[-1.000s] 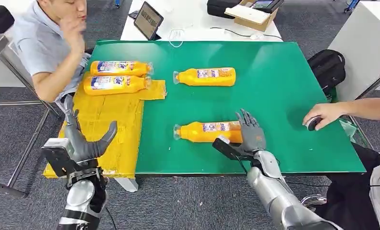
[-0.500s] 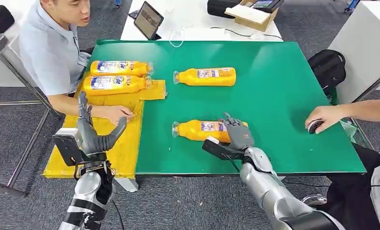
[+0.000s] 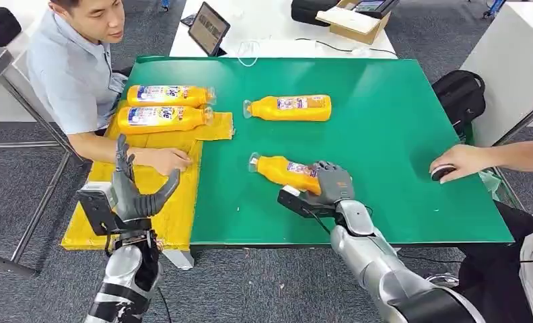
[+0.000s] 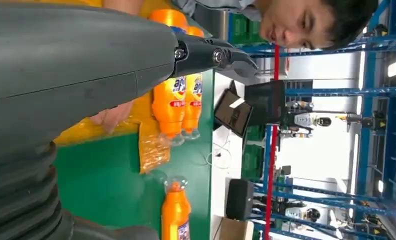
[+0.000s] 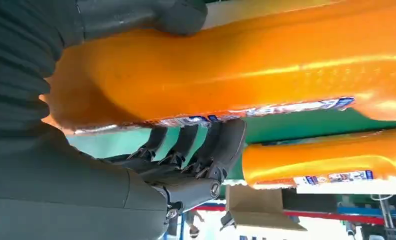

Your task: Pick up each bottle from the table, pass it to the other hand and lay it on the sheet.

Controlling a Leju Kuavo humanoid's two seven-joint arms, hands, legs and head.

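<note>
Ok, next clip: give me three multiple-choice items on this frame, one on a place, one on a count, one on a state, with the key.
1. Where is the person's hand at the left resting?
A. on the yellow sheet
B. on the tablet
C. on the far bottle

2. How many orange bottles lie on the yellow sheet?
A. none
B. two
C. four

3. What is the right hand doing?
A. hanging off the table
B. gripping the near bottle
C. pressing flat on the green table

Key:
1 A, the palm lies on the yellow sheet just below the two bottles.
2 B, the sheet bottles lie side by side at its far end; the far bottle is on the green.
3 B, the right wrist view shows thumb and fingers wrapped around the orange body.
</note>
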